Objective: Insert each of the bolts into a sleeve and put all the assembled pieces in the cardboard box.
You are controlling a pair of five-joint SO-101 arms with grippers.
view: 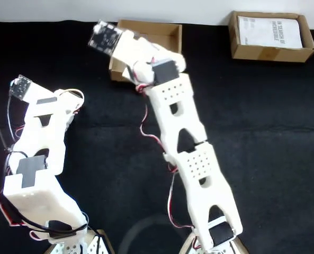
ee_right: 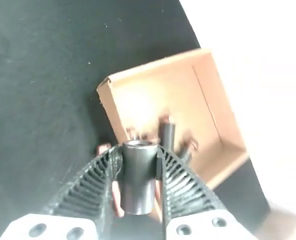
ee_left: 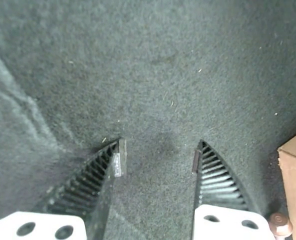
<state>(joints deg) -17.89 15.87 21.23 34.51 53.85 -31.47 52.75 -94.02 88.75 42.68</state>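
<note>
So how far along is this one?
Done: at least one dark piece already lies in the cardboard box. In hand: the right gripper, shut on a sleeve, hangs over the box's edge. The left gripper is open over black mat. Left: releasing this sleeve; whether it carries a bolt is unclear.

Black cloth-covered table (view: 262,132) is seen from above; wrist views are aimed down, close; open brown cardboard box (view: 157,27) is shared with right wrist.

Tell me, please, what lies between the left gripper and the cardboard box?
Black cloth with a copper bolt on it separates the left gripper from the cardboard box, per the left wrist view.
</note>
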